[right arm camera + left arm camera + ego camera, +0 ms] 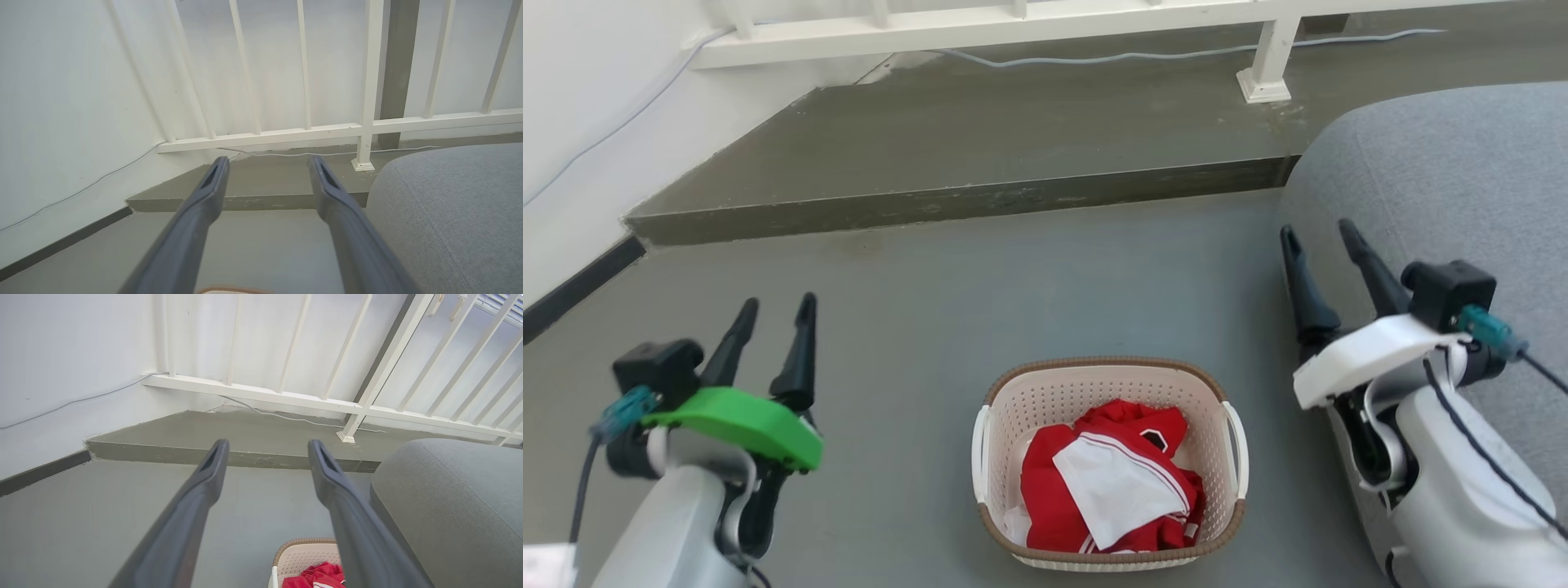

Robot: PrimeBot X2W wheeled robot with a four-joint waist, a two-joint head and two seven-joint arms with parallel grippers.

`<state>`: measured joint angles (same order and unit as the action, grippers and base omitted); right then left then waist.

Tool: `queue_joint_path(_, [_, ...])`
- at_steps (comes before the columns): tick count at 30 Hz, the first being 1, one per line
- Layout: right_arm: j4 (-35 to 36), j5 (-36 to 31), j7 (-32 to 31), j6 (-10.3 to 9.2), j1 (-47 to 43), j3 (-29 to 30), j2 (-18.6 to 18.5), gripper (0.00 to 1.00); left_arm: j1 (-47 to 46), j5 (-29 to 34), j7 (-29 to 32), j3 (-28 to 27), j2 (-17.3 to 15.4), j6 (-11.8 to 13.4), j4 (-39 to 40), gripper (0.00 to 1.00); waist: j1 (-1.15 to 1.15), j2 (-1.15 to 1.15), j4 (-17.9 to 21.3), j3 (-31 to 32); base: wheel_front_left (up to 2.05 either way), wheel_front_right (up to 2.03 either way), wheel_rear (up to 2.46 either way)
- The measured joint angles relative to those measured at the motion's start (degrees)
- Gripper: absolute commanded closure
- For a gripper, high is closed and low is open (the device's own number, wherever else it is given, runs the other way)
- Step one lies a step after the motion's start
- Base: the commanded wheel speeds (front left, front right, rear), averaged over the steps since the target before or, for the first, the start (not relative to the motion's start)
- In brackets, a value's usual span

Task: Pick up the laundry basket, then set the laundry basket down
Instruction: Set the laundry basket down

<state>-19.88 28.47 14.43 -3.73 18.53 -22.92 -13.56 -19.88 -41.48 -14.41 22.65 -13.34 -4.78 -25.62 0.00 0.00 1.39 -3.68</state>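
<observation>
Some clothes [1058, 490] hide laundry basket [1054, 398] floor.

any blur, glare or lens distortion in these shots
Head view: soft even light, no glare, laundry basket sharp, teal plug behind the left tool slightly smeared. Left wrist view: wide lens fans the railing bars. Right wrist view: wall washed pale, right tool soft near the bottom edge.
</observation>
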Motion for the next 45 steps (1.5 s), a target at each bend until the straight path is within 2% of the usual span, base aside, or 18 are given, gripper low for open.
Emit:
queue_joint_path(7, [3.24,-2.58,0.00,-0.44,-5.20,2.09,0.83,0.00,6.29,5.10,-0.01,-7.55,1.44,2.81,6.32,0.00,0.00,0.00,0.68,0.70,0.00,0.00,0.00])
queue_joint_path(16, [6.15,-4.97,0.00,-0.97,-9.02,4.66,2.18,0.00,11.79,10.94,-0.01,-11.12,3.81,2.81,12.22,0.00,0.00,0.00,0.72,0.76,0.00,0.00,0.00])
queue_joint_path(26, [8.26,-6.32,0.00,-0.80,-11.55,6.46,3.59,0.00,15.23,14.29,-0.01,-13.97,6.66,1.97,15.46,0.00,0.00,0.00,0.78,0.53,0.00,0.00,0.00])
queue_joint_path(45, [8.73,-8.89,0.00,1.70,-13.38,8.65,5.09,0.00,17.71,17.60,-0.01,-17.36,9.16,-0.29,17.25,0.00,0.00,0.00,0.88,0.35,0.00,0.00,0.00])
